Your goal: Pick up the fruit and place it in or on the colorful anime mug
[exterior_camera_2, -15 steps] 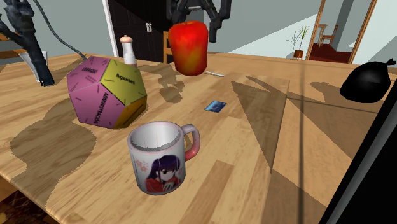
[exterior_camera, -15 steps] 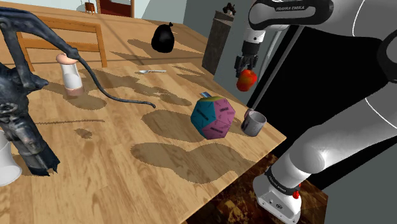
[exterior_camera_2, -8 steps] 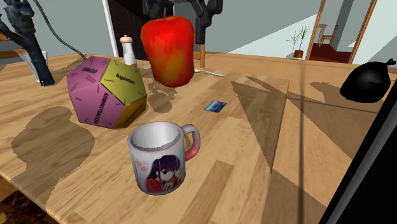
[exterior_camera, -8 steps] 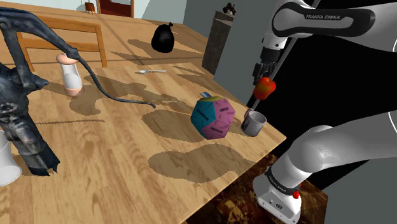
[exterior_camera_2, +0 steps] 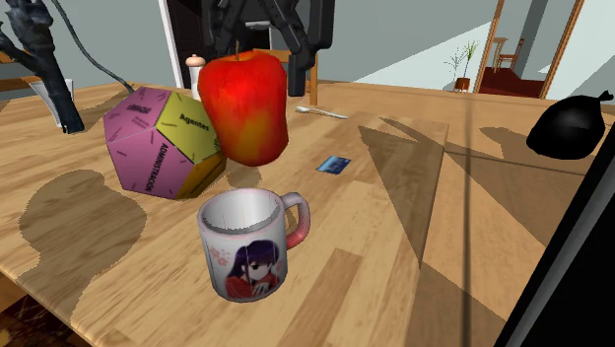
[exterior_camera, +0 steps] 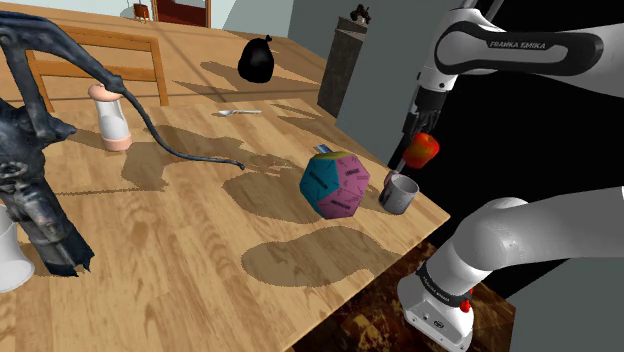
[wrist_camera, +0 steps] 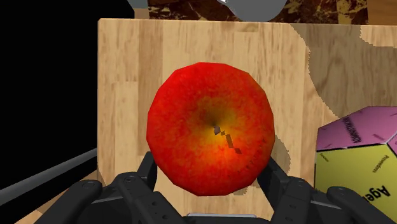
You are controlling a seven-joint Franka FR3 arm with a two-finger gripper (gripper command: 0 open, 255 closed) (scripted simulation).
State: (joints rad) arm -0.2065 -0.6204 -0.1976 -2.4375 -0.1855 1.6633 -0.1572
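Note:
A red and yellow apple [exterior_camera_2: 243, 106] hangs in the air above the table, clasped by my black gripper [exterior_camera_2: 264, 44]. From the wrist camera the apple [wrist_camera: 210, 127] sits between the two fingers [wrist_camera: 147, 170], which press on its sides. The mug [exterior_camera_2: 250, 244] is white and pink with a dark-haired anime girl printed on it; it stands upright and empty near the table corner. In the shoulder view the apple [exterior_camera: 421, 149] hovers just above and slightly beyond the mug [exterior_camera: 399, 192].
A large many-sided die [exterior_camera_2: 166, 141] with pink and yellow faces rests close beside the mug. A small blue card [exterior_camera_2: 334, 165] and a spoon [exterior_camera_2: 321, 112] lie farther back. A dark twisted sculpture [exterior_camera: 35, 150] and a bottle [exterior_camera: 113, 117] stand on the table, and a black bag [exterior_camera: 257, 60] lies on the floor beyond it.
The arm has carried the apple toward the table corner and lower, from beside the die to nearly over the mug. The grip on the apple is unchanged.

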